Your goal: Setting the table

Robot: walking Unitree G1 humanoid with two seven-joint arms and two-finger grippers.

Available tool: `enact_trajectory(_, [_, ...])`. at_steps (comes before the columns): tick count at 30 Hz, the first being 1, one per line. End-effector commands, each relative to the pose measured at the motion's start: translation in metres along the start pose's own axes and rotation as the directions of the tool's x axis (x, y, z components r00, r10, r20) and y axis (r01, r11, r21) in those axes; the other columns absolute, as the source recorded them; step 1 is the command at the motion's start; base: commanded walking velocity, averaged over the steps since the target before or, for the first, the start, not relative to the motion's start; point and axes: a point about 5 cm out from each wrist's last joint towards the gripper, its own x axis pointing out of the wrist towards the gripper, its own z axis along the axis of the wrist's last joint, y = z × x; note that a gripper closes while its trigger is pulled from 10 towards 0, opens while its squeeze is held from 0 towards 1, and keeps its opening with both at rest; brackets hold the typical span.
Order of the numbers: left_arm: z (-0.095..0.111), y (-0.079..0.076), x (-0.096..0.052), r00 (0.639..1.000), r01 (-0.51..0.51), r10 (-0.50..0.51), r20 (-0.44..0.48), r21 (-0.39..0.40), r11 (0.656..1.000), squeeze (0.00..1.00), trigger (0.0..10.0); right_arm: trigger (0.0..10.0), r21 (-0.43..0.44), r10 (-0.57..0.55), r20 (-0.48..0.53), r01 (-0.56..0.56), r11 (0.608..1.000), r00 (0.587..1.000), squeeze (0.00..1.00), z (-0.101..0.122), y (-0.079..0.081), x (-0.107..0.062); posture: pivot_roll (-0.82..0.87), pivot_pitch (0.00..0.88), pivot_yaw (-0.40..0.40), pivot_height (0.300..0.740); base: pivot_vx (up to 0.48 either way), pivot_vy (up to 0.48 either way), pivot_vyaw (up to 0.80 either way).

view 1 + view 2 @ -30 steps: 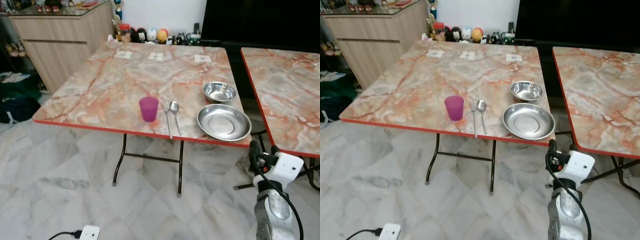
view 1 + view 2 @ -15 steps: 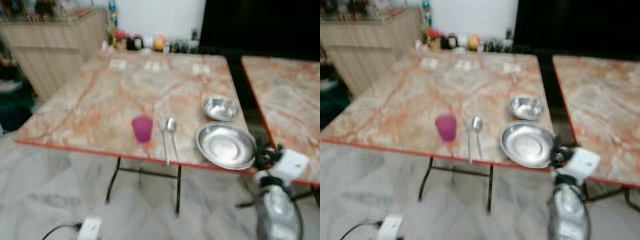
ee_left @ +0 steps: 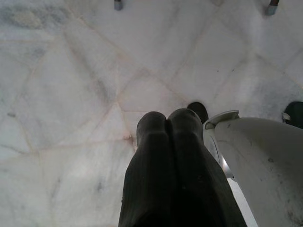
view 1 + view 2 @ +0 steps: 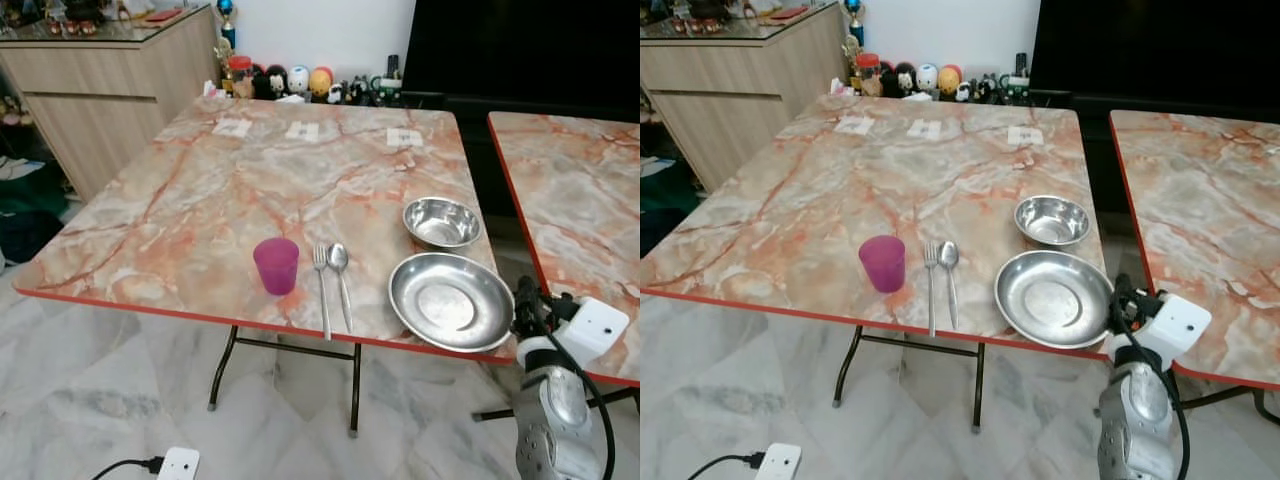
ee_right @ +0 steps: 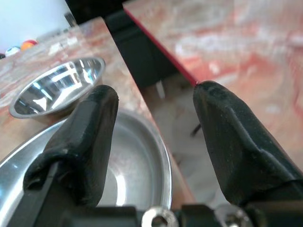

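On the marble table (image 4: pixel 200 200) near its front edge stand a purple cup (image 4: pixel 275 265), a fork (image 4: pixel 321 290), a spoon (image 4: pixel 340 270) and a wide steel plate (image 4: pixel 451 300). Just behind the plate sits a steel bowl (image 4: pixel 442 222). My right gripper (image 4: pixel 524 308) is beside the plate's right rim, at the table's front right corner. In the right wrist view the right gripper (image 5: pixel 154 109) is open, with the plate (image 5: pixel 137 175) and bowl (image 5: pixel 57 90) beyond its fingers. My left gripper (image 3: pixel 168 118) hangs shut over the floor.
A second marble table (image 4: pixel 570 180) stands to the right across a narrow gap. A wooden cabinet (image 4: pixel 100 80) is at the back left, and small figurines (image 4: pixel 300 80) line the wall behind. A white part of my left arm is above the tiled floor.
The whole view has shifted and the table appears nearer, so the camera has moved. The right gripper now sits level with the plate's right rim, where before it was below the table edge.
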Motion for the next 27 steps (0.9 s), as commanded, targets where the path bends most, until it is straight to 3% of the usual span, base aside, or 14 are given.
enact_trajectory(1, [-0.003,-0.001,0.0,1.0,0.003,-0.002,-0.014,0.012,1.0,0.0,10.0,10.0,0.058,-0.016,-0.004,0.016,0.998,1.0,0.0,0.005,-0.002,0.003,0.08,0.0,-0.017,0.74,0.0,0.0,0.0])
enact_trajectory(5, [-0.003,-0.001,0.0,1.0,0.004,-0.004,-0.013,0.012,1.0,0.0,10.0,10.0,0.093,-0.019,-0.068,0.025,0.995,0.998,0.0,0.0,-0.004,0.005,0.08,0.0,-0.019,0.74,0.0,0.0,0.0])
enact_trajectory(16, [-0.002,-0.003,0.0,1.0,0.009,-0.009,-0.012,0.018,1.0,0.0,10.0,10.0,0.08,-0.011,-0.212,0.029,0.996,0.977,0.0,-0.018,-0.016,0.001,0.08,0.0,-0.019,0.74,0.0,0.0,0.0])
enact_trajectory(25, [-0.002,-0.003,0.0,1.0,0.008,-0.008,-0.012,0.018,1.0,0.0,10.0,10.0,0.101,-0.007,-0.262,0.034,0.994,0.965,0.0,-0.025,-0.018,0.001,0.08,0.0,-0.018,0.74,0.0,0.0,0.0])
enact_trajectory(26, [-0.002,-0.002,0.0,1.0,0.007,-0.007,-0.013,0.018,1.0,0.0,10.0,2.5,0.102,-0.006,-0.263,0.034,0.994,0.965,0.0,-0.025,-0.018,0.002,0.08,0.0,-0.018,0.74,0.0,0.0,0.0])
enact_trajectory(27, [-0.002,-0.002,0.0,1.0,0.007,-0.007,-0.013,0.018,1.0,0.0,10.0,0.0,0.105,-0.006,-0.264,0.035,0.994,0.965,0.0,-0.025,-0.017,0.002,0.08,0.0,-0.018,0.74,0.0,0.0,0.0])
